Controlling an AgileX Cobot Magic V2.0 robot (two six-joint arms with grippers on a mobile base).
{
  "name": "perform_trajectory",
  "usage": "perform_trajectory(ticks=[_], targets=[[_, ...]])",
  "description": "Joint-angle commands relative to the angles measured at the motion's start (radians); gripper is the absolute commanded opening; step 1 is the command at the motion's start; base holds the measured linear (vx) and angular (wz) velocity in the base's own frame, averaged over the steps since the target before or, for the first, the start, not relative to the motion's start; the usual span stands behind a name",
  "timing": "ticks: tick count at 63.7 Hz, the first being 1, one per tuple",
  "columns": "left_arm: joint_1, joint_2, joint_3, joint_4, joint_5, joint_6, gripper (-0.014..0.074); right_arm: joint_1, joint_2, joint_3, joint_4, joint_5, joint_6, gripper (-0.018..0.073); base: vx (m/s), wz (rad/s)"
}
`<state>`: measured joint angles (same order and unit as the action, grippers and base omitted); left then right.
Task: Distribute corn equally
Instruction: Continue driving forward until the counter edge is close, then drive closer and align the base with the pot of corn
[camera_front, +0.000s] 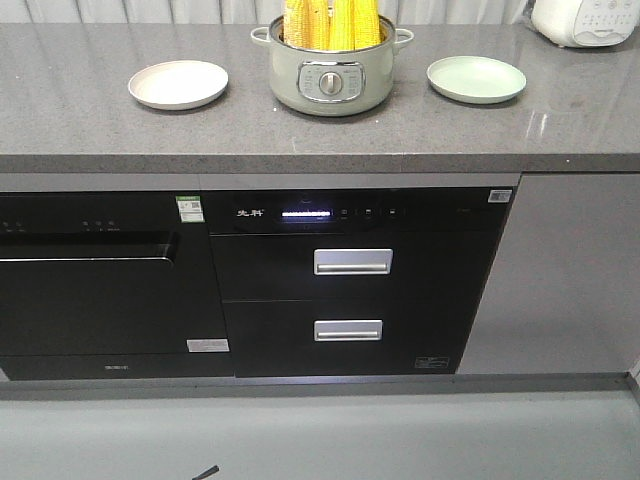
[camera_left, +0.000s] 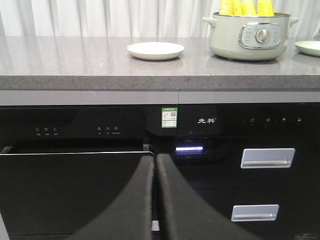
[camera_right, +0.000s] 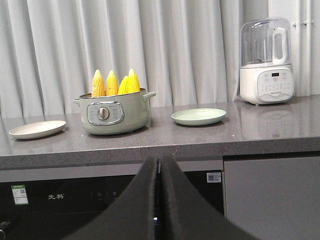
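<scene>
On counter (camera_front: 100, 125): corn (camera_front: 330, 22) upright in pot (camera_front: 330, 80) | panel (camera_front: 247, 213) reads 先科 | left claw (camera_left: 154, 162), right claw (camera_right: 159, 165) clenched, empty

Soft, even indoor light fills all three of my views. The white curtains (camera_right: 190, 50) are the brightest area; the grey countertop (camera_right: 260, 125) shows a pale sheen and mirrors the white blender (camera_right: 265, 65). The cream plate (camera_front: 178, 84) casts only a faint shadow. Glossy black appliance fronts (camera_front: 100, 300) read dark. My left gripper (camera_left: 155, 158) and right gripper (camera_right: 159, 160) loom close, black and out of focus.
</scene>
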<state>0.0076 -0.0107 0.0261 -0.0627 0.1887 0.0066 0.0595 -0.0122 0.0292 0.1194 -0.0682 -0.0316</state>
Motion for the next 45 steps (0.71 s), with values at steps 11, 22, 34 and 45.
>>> perform_trajectory(ticks=[11,22,34,45], targets=[[-0.003,-0.017,0.015,-0.002,-0.077,-0.007,-0.0006,-0.006,-0.003,0.007,-0.008,-0.068,-0.011,-0.0003,0.1,0.02],[-0.003,-0.017,0.015,-0.002,-0.077,-0.007,-0.0006,-0.006,-0.003,0.007,-0.008,-0.068,-0.011,-0.0003,0.1,0.03],[-0.003,-0.017,0.015,-0.002,-0.077,-0.007,-0.0006,-0.006,-0.003,0.007,-0.008,-0.068,-0.011,-0.0003,0.11,0.02],[-0.003,-0.017,0.015,-0.002,-0.077,-0.007,-0.0006,-0.006,-0.003,0.007,-0.008,-0.068,-0.011,-0.0003,0.12,0.01]])
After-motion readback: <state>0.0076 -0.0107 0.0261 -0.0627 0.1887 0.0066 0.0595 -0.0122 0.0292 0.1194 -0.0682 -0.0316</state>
